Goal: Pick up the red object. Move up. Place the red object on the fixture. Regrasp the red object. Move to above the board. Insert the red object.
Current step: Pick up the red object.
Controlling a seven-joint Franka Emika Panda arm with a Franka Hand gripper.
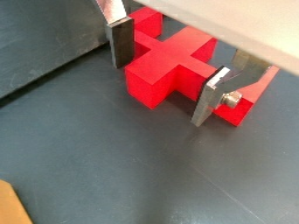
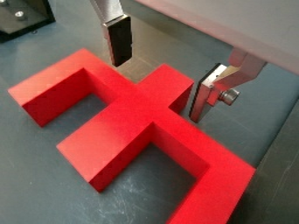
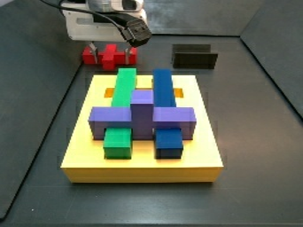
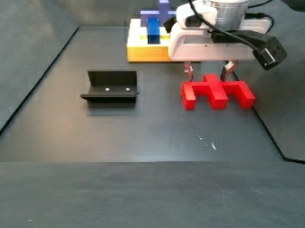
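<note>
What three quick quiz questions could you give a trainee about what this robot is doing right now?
1. True or false: the red object already rests on the fixture.
2. Where is the hand? A) over the board B) low over the red object, one finger on each side of its middle bar C) beside the fixture
3. Fill in: the board carries green, blue and ______ blocks.

Key:
1. False. In a side view it lies on the dark floor, apart from the fixture.
2. B. In both wrist views the fingers stand either side of the bar with small gaps, so the hand looks open.
3. Purple.
</note>
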